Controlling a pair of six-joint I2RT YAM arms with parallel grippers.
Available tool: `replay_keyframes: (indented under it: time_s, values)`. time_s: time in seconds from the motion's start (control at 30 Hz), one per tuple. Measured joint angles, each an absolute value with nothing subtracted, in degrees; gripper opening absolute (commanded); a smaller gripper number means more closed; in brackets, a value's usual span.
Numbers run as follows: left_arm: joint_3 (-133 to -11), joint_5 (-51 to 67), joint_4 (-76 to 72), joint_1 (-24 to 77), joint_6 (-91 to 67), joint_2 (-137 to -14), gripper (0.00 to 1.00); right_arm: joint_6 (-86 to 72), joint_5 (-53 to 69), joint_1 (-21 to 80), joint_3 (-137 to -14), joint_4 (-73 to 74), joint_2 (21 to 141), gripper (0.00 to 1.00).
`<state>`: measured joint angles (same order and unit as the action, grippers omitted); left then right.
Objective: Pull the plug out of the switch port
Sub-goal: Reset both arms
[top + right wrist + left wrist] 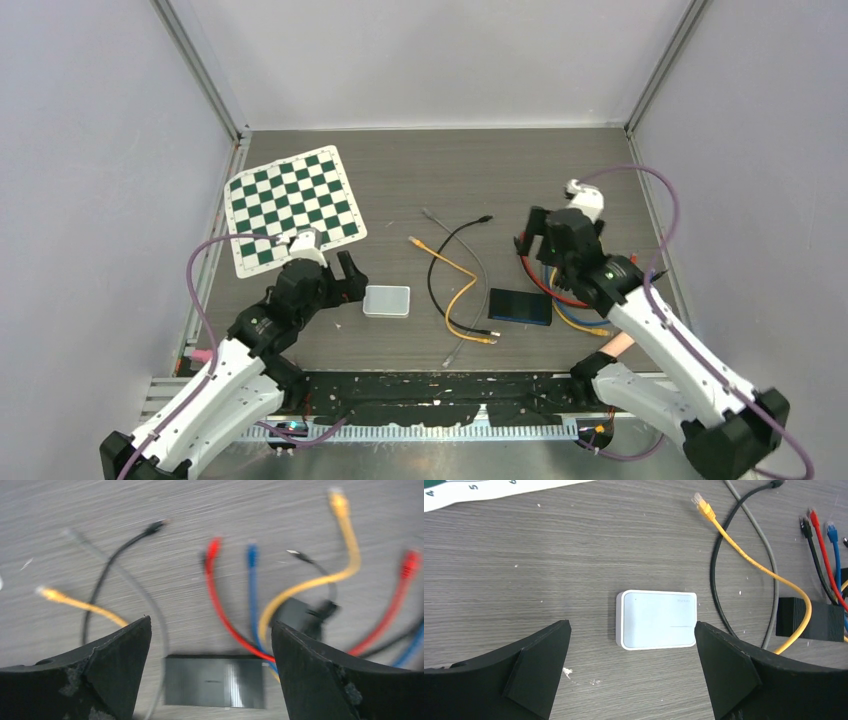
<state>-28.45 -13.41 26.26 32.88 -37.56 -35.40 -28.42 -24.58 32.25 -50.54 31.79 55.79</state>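
Hanging wide open, the right pincer (210,623) frames the flat black rectangular switch (215,681) low in its view, long axis left-right. A red cable (212,587) and a blue cable (252,590) run past its right end. The left pincer (631,625), equally wide, hovers over a white plastic box (658,619), farther off.

The counter (400,170) is lit evenly and softly, with faint shadows cast. Cables (216,587) above the black switch (215,680) are smeared by blur.

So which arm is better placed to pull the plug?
Right, probably: the right gripper hangs open above the black switch, where a red cable and a blue cable pass by. The left gripper faces the white box, with no cable attached.
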Motion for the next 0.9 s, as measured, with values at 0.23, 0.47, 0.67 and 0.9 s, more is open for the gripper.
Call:
replay_keyframes:
  time_s: [0.23, 0.47, 0.67, 0.9]
  values:
    - [-32.32, -15.94, 29.69, 32.88, -38.87, -36.69, 1.0, -29.56, -35.57, 26.24, -42.76, 36.8, 37.28, 0.95]
    - [-35.62, -17.52, 34.44, 32.88, -40.71, -39.31, 0.99, -31.09, -41.95, 26.06, -39.13, 39.27, 28.47, 0.95]
    - [-35.64, -18.68, 36.49, 32.88, -41.82, -39.64, 0.99, -31.2, -42.96, 26.06, -38.44, 39.46, 29.41, 0.95]
    - [-35.64, -19.03, 36.23, 32.88, -41.82, -41.91, 0.99, -31.03, -40.69, 26.06, -38.81, 39.66, 34.11, 0.95]
